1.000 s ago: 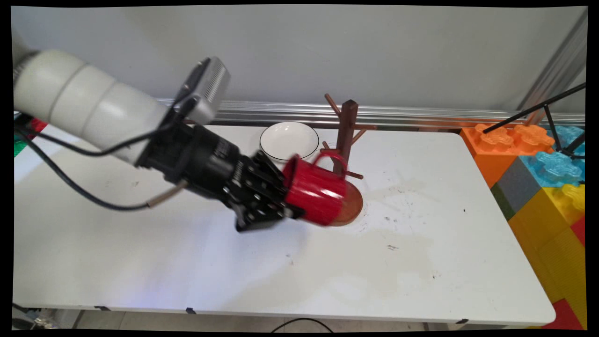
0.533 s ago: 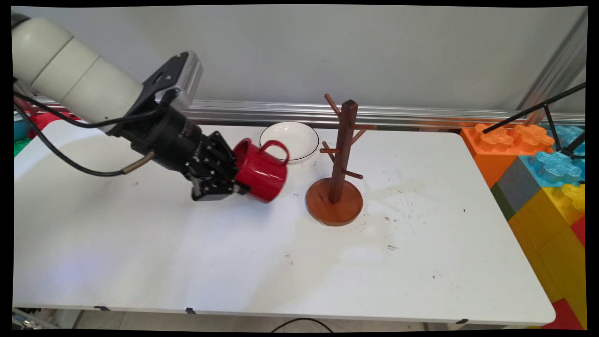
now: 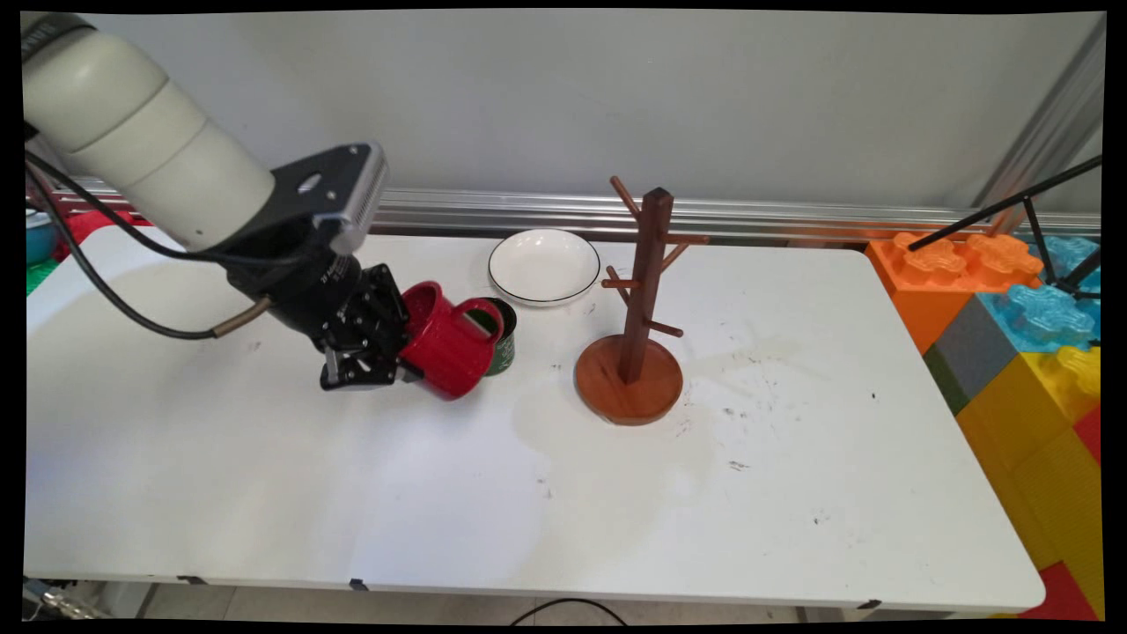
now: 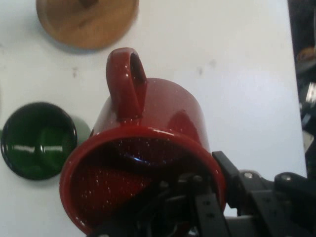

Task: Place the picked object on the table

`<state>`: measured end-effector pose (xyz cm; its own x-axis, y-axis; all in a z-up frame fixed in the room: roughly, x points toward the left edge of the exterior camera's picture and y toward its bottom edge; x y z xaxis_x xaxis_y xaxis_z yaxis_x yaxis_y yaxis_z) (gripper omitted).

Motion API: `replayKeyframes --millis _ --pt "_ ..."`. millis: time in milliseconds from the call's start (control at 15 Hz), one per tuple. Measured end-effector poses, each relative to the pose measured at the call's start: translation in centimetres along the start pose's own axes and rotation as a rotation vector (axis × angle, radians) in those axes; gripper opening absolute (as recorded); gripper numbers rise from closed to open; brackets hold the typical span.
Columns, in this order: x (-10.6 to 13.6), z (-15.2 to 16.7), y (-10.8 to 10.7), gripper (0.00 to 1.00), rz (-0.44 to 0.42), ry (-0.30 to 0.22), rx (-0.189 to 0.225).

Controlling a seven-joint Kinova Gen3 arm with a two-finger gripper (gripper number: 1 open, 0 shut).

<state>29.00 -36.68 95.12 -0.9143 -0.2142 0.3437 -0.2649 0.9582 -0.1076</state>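
Red mug (image 3: 447,350) now left, in gripper (image 3: 407,354), beside green cup (image 3: 502,348)

The white tabletop (image 3: 792,493) fills most of the main view, its surface marked with dark scuffs and smudges right of centre. Toward its far edge, above the middle of the frame, lies a white plate (image 3: 544,266) with a thin dark rim; just right of it stands a brown wooden mug tree (image 3: 640,308), upright on a round base with pegs slanting from its post. Left of that base and below the plate stands a green cup (image 3: 502,345), which in the hand view (image 4: 38,140) sits at the left edge, upright and open-mouthed on the bare white surface.
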Motion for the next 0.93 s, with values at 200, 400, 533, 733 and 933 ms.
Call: replayKeyframes --millis 200,400,533,733,933 --pt "0.7 0.8 0.2 0.00 -0.007 -0.064 0.010" --pt "1.8 2.6 0.7 0.00 -0.057 -0.134 0.023" --pt "2.8 4.0 1.0 0.00 -0.085 -0.172 0.030" --pt "4.1 6.3 1.5 0.00 -0.119 -0.216 0.045" --pt "5.3 8.7 1.7 0.00 -0.141 -0.250 0.067"
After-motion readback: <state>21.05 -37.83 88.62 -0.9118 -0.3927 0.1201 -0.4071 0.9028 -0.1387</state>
